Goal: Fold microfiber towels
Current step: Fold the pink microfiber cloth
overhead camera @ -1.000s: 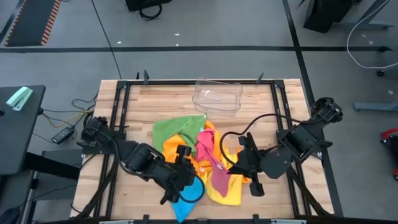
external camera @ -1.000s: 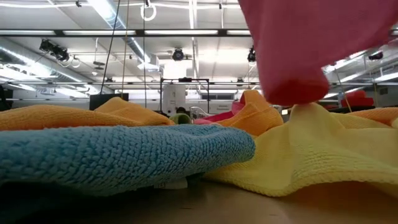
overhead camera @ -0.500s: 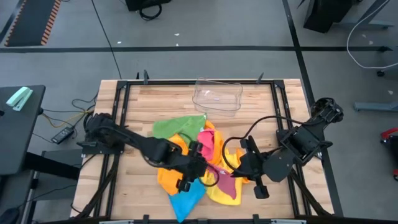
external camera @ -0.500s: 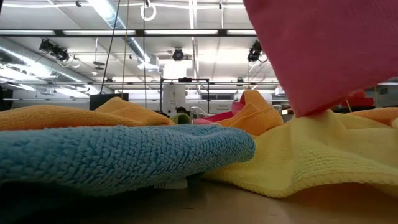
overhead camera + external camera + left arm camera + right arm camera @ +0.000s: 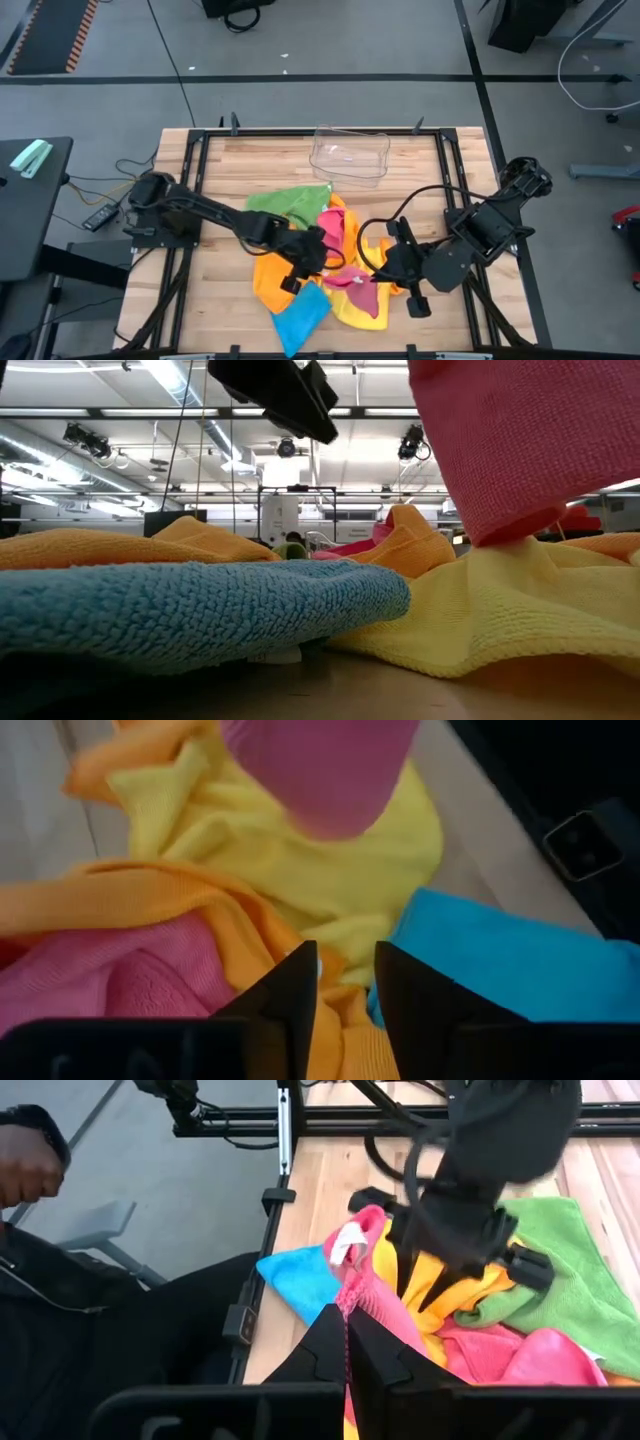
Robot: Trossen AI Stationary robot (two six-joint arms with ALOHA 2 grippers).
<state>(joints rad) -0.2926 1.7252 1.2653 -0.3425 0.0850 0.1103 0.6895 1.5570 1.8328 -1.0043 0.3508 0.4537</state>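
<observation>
Towel pile [image 5: 315,255] (green, orange, pink, yellow, blue) sits mid-surface toward the front edge, right gripper [image 5: 347,1342] jaws clenched on a lifted pink towel [image 5: 365,1295], left gripper [image 5: 345,975] jaws slightly parted, hovering over the pile.

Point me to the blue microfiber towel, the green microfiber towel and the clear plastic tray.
blue microfiber towel [image 5: 300,318], high view, middle of the cloth.
green microfiber towel [image 5: 280,206], high view, flat middle part.
clear plastic tray [image 5: 349,155], high view, its floor.
</observation>
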